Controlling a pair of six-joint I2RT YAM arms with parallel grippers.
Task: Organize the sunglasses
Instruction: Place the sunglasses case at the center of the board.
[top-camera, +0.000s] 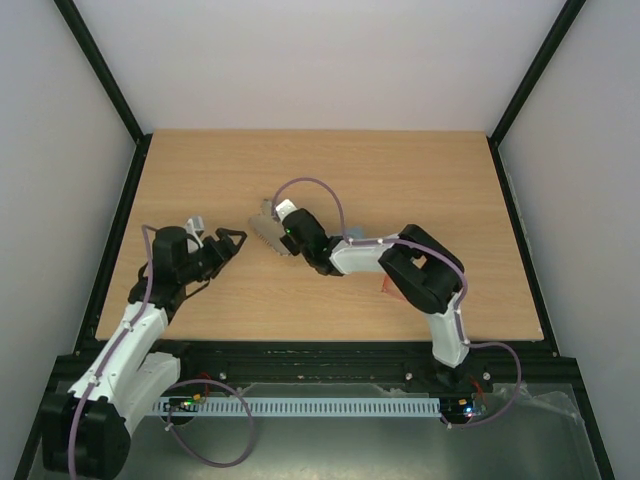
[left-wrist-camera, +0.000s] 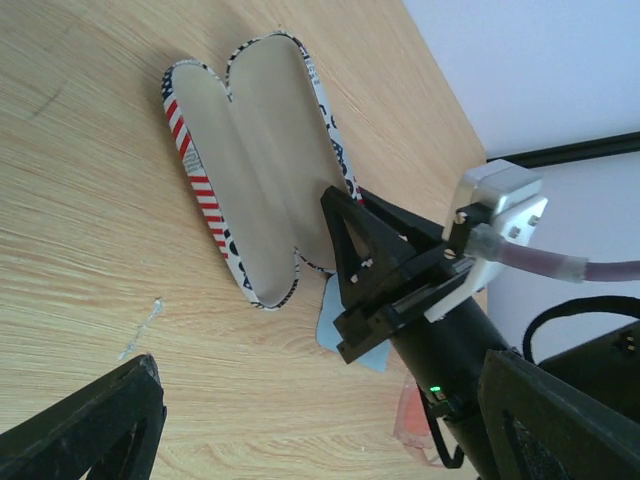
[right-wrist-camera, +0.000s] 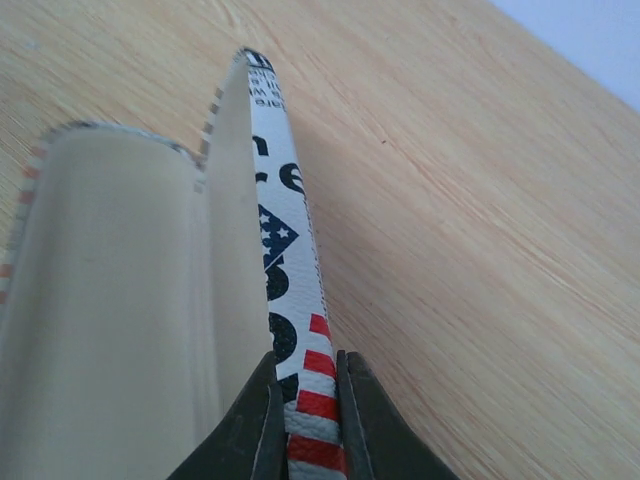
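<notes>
Overhead, left-wrist and right-wrist views of a wooden table with two arms. The case lies open a little left of the table's centre, both beige-lined halves facing up, its flag-patterned outside showing along the rims. The right gripper reaches in from the right and is closed tight on the rim of one half of the case; its two fingers press on either side of the striped edge, near one end of that half. The left gripper hangs just left of the case without touching it; its fingers are spread wide apart and have hold of nothing. The sunglasses lie on the table to the right of the case and nearer the arm bases, well apart from the case, under the bend of the right arm; only a small red-orange patch shows, so how they are turned, and whether they are folded, cannot be told. A light blue cloth lies flat on the table beside the near end of the case, partly hidden behind the right gripper.
</notes>
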